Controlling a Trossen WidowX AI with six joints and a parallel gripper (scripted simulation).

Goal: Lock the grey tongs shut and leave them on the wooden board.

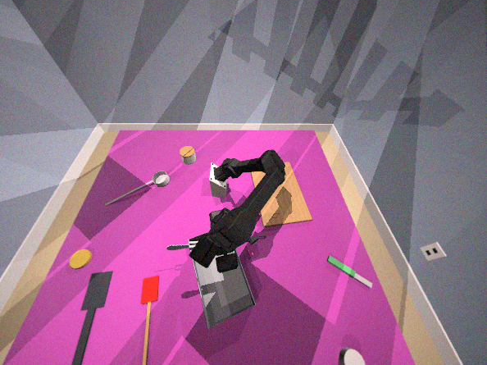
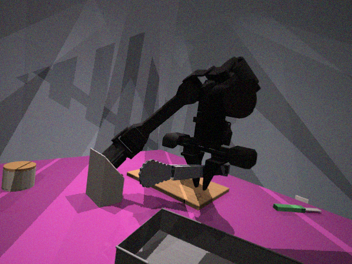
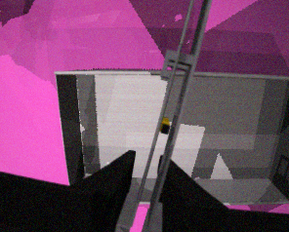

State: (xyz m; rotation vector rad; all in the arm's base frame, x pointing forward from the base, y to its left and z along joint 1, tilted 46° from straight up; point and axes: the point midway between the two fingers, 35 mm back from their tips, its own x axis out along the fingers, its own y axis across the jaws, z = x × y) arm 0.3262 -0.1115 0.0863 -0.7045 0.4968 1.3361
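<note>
The grey tongs (image 1: 178, 247) (image 2: 188, 172) (image 3: 201, 24) are held roughly level above the roasting tin (image 1: 234, 294) (image 2: 189, 228) (image 3: 122, 97), with their scalloped tips toward the left in the top and exterior views. My gripper (image 2: 200, 187) (image 3: 146, 159) points down and is shut on the tongs. The two arms lie close together, nearly parallel, in the wrist view. A small yellow and black piece (image 3: 165, 125) shows between them there. The arm hides much of the tongs in the top view. The wooden board (image 1: 301, 208) (image 2: 175, 190) lies beyond the tin. Whether the hinge is locked cannot be seen.
A grey block (image 1: 219, 185) (image 2: 102, 180) stands at the arm's base. A lidded pot (image 1: 188, 156) (image 2: 19, 177) and a ladle (image 1: 161, 179) lie back left. A red spatula (image 1: 150, 289), a black spatula (image 1: 97, 289) and a yellow disc (image 1: 80, 258) lie left. A green-handled knife (image 1: 342, 266) (image 2: 288, 208) lies right.
</note>
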